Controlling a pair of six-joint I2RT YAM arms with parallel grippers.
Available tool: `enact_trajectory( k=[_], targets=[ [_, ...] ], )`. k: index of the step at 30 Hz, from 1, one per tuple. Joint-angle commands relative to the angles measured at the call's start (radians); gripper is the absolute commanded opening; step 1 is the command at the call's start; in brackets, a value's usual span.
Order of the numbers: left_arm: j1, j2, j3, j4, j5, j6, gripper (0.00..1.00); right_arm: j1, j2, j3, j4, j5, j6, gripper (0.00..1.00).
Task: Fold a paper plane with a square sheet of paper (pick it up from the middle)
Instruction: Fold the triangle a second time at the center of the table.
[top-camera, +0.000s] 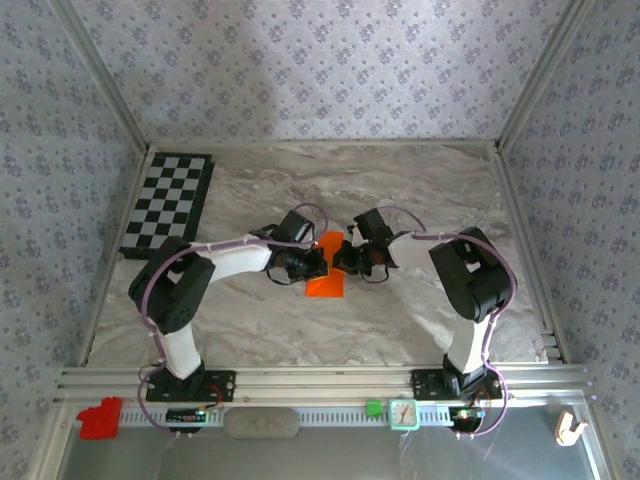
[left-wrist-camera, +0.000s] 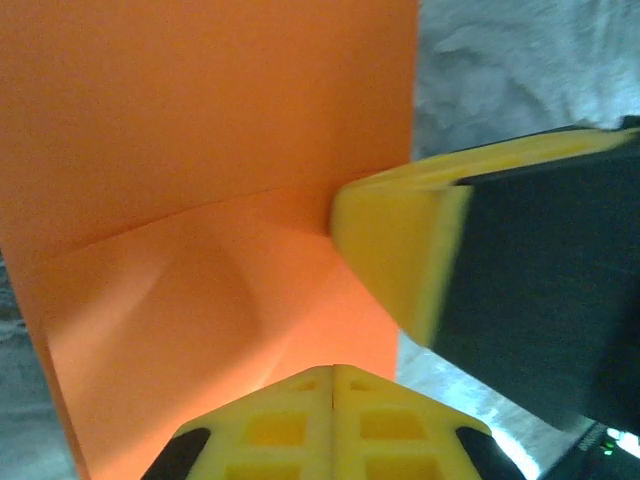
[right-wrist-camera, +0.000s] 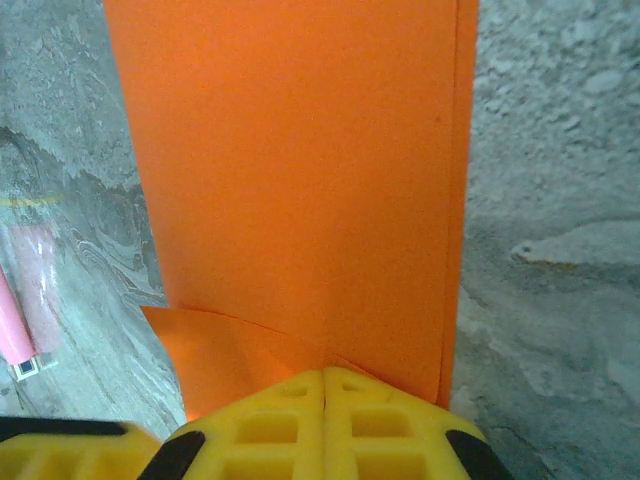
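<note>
My left fingers (left-wrist-camera: 305, 410) are closed, most likely on the paper's folded edge, and my right fingers (right-wrist-camera: 300, 405) are pressed together, pinching nothing, tips down on the square sheet of paper (top-camera: 323, 283) lying on the table (top-camera: 420, 190) beneath and ahead of them, I judge to pin and crease its folded corner.

from above, hides the middle of the square sheet of paper (top-camera: 325, 284) under the left gripper (top-camera: 318, 264) and right gripper (top-camera: 345, 262), fingertips too small to tell. runs off the left wrist view's top edge. crops a blurred pink thing (right-wrist-camera: 20, 310) at the right wrist view's left edge.
</note>
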Motion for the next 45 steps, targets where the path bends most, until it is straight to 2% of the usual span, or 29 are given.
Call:
enact_trajectory(
  k=[1,9,19,26,31,35,39,45],
  targets=[
    [0.006,0.035,0.015,-0.011,0.022,0.039,0.04,0.001,0.051,-0.004,-0.094,0.078,-0.023,0.03],
    [0.009,0.039,-0.063,-0.066,-0.054,0.089,0.02,-0.005,0.076,0.002,-0.157,0.12,-0.054,0.02],
    [0.035,-0.043,-0.2,-0.095,-0.01,0.119,0.02,-0.031,0.121,0.005,-0.215,0.151,-0.088,0.02],
    [0.039,-0.122,-0.28,-0.118,-0.014,0.127,0.02,-0.033,0.12,0.011,-0.199,0.126,-0.094,0.02],
    [0.046,-0.236,-0.247,-0.162,-0.026,0.135,0.07,-0.022,0.086,0.047,-0.183,0.076,-0.1,0.04],
    [0.052,-0.304,-0.196,-0.123,-0.039,0.099,0.16,-0.004,0.02,0.097,-0.172,0.048,-0.08,0.13],
    [0.056,-0.31,-0.163,-0.041,-0.049,0.036,0.28,0.009,-0.075,0.099,-0.141,0.079,0.008,0.28],
    [0.058,-0.265,-0.113,0.045,-0.046,-0.014,0.33,0.021,-0.199,0.026,-0.101,0.176,0.137,0.36]
  ],
)
